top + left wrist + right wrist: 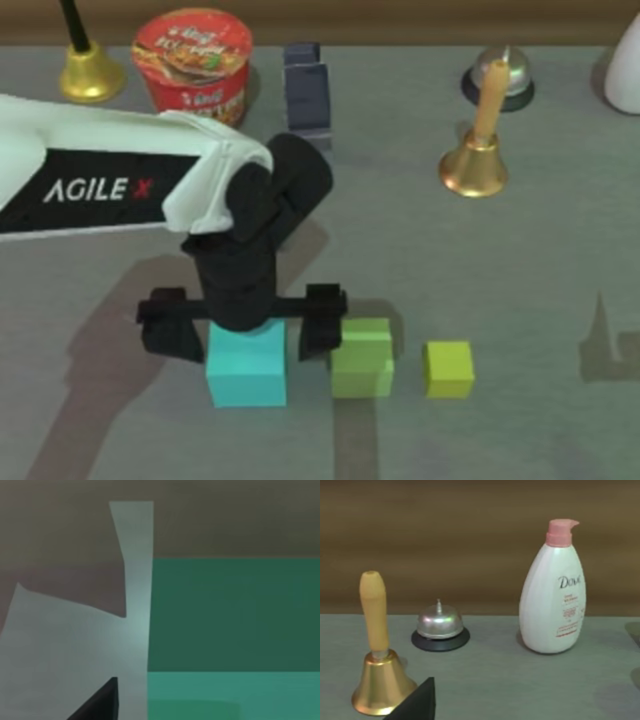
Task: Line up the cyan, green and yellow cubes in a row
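Cubes sit in a row near the table's front edge: cyan cube [246, 368] leftmost, green cube [362, 358] just beside it, yellow cube [448, 368] further right, apart. The left gripper [243, 330] hangs over the cyan cube, fingers spread wide on either side, not pinching it. Behind stand a wooden-handled bell [476, 150], a desk bell [498, 76] and a noodle cup [193, 62].

Grey table [540, 270] carries: cyan cube [246, 372], green cube [362, 358] and yellow cube [447, 368] in a row near front edge; noodle cup [193, 60], two handbells [476, 150], desk bell [498, 78], lotion bottle [553, 595] behind.
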### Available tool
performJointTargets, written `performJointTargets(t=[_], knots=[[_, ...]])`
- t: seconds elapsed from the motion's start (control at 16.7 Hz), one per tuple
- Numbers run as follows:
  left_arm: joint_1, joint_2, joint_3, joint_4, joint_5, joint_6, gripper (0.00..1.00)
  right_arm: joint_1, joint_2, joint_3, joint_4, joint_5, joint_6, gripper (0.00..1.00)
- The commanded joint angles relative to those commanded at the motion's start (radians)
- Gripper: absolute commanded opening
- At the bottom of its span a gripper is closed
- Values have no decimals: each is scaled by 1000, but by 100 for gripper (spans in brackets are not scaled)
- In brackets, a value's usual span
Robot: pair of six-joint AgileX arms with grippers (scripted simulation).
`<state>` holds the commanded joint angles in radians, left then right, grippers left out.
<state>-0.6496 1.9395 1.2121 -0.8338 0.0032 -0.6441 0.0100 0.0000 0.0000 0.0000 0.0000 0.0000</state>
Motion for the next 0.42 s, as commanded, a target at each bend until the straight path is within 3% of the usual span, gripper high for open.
performJointTargets(t=[0.42], knots=[[19, -92, 127, -220, -1, -3, 100, 0, 0, 0, 0, 0, 0, 100]])
